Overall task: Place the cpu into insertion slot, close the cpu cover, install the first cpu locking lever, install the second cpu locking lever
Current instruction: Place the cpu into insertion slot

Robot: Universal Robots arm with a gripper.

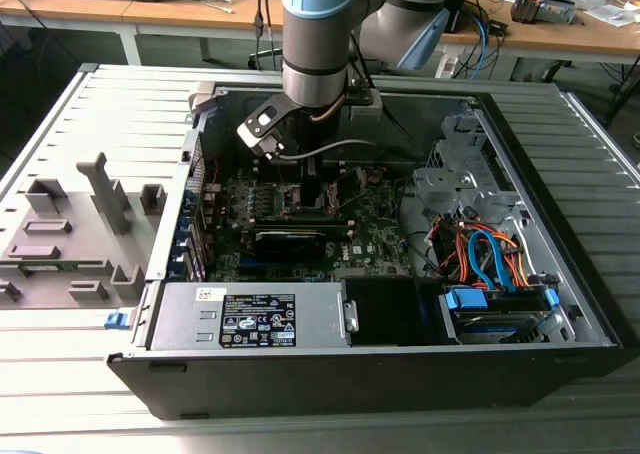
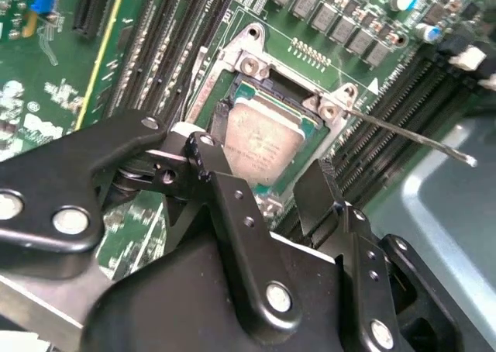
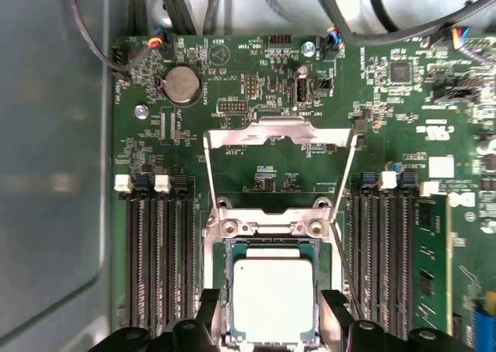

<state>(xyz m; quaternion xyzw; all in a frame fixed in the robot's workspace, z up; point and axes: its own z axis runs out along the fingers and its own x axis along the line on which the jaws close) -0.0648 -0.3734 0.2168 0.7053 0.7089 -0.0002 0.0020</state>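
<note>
Open computer case [image 1: 300, 379] on the slatted grey surface [image 1: 60, 404], mid-assembly: a Universal Robots arm [image 1: 318, 34] reaches in from 12 o'clock in the exterior view and comes down over the green motherboard [image 1: 375, 229]. The power supply [image 1: 250, 316] lies along the case's 6 o'clock edge, and a tangle of blue and orange cables [image 1: 485, 254] sits toward 4 o'clock. A grey parts fixture [image 1: 70, 239] rests outside the case at 9 o'clock.

In both wrist views, the cpu [image 3: 273, 298] [image 2: 260, 146] lies flat and square inside the insertion slot [image 3: 271, 246], its dull silver top facing up. The gripper [image 3: 272, 309] [image 2: 260, 167] hangs directly over the chip. Its black fingers [image 3: 335, 305] are spread wider than the chip, one on each side, and appear not to touch it, so it holds nothing.

The first step looks complete, with the chip seated. The other three steps are not yet done. The cpu cover [image 3: 279, 137] is swung up off the socket on its hinge, on the side away from the fingers, and bare board shows through its square cut-out. In the second wrist view, a thin wire locking lever [image 2: 411, 139] stands free of the socket, angled out over the memory slots [image 2: 387, 127]. By the look of it, neither lever is latched.
</note>
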